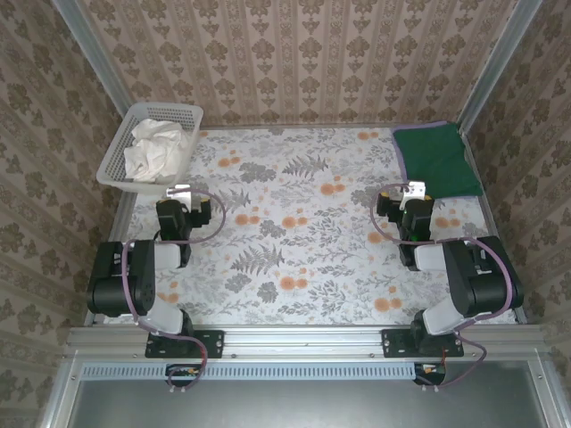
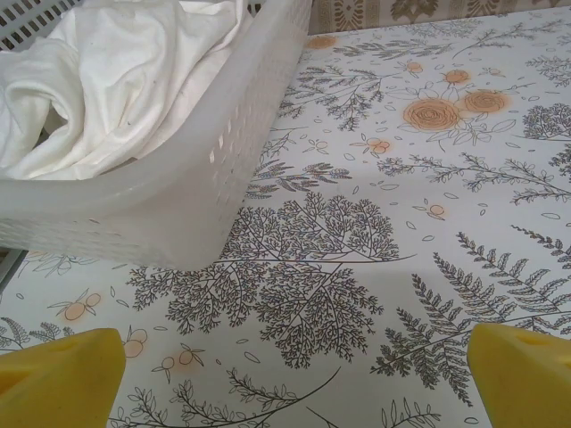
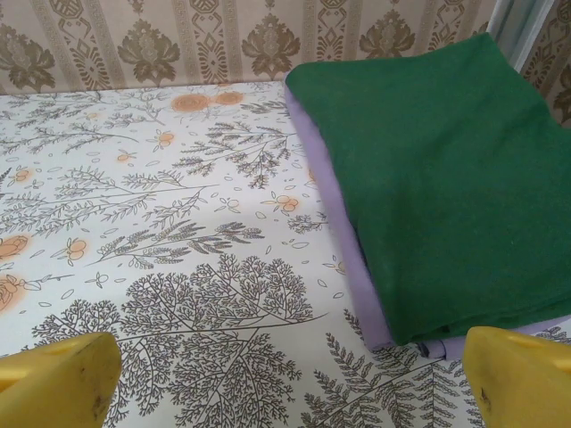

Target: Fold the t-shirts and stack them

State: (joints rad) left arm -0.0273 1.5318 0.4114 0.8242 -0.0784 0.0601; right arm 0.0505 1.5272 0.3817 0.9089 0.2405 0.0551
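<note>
Right gripper (image 3: 290, 383) faces green t-shirt (image 3: 437, 178), purple cloth's edge (image 3: 332, 214) leftward.

Cream t-shirt (image 2: 116, 80): soft matt cloth. Basket (image 2: 223, 152): white plastic mesh, semi-translucent, smooth. Green t-shirt (image 3: 437, 178): matt cloth, fine-textured, w/ lilac cloth beneath. Worktop (image 2: 401, 267): smooth printed cover, slight sheen. Left pincer (image 2: 294, 379) & right pincer (image 3: 294, 379) tips: yellow, matt. Front rail (image 1: 303, 339): brushed metal.
</note>
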